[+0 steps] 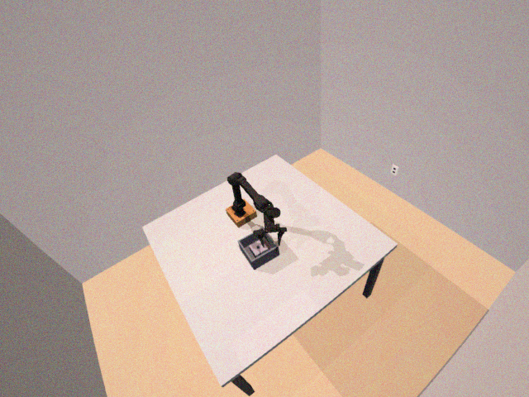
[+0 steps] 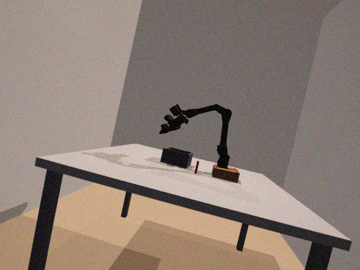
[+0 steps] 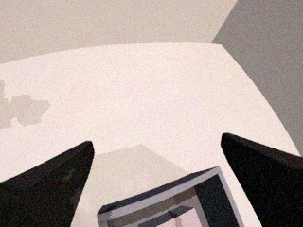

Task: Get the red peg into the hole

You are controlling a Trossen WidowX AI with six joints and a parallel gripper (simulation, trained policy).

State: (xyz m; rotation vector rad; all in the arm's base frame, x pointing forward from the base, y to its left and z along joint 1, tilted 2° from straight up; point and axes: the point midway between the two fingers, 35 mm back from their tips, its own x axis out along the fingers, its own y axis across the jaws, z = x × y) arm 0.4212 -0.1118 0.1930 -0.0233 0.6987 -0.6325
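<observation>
Beside our one open dark-grey box (image 1: 266,258) (image 2: 175,158) (image 3: 161,194) stands one upright red peg (image 2: 196,167), hidden from above. Our one black end effector (image 1: 271,239) (image 2: 161,130) (image 3: 158,144) gapes wide, empty, above it.

White outlet (image 1: 394,169) on grey wall (image 1: 426,107).

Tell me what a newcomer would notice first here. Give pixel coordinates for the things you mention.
Probably the black arm (image 1: 254,198) (image 2: 224,130), arching from its orange base (image 1: 233,220) (image 2: 225,174), its open gripper (image 1: 271,241) (image 2: 160,133) (image 3: 158,144) above the dark box (image 1: 268,258) (image 2: 175,158) (image 3: 208,177). Next, the thin red peg (image 2: 196,167), upright on the white table (image 1: 205,298) (image 2: 162,185) (image 3: 142,95) between box and base in the exterior view.
</observation>
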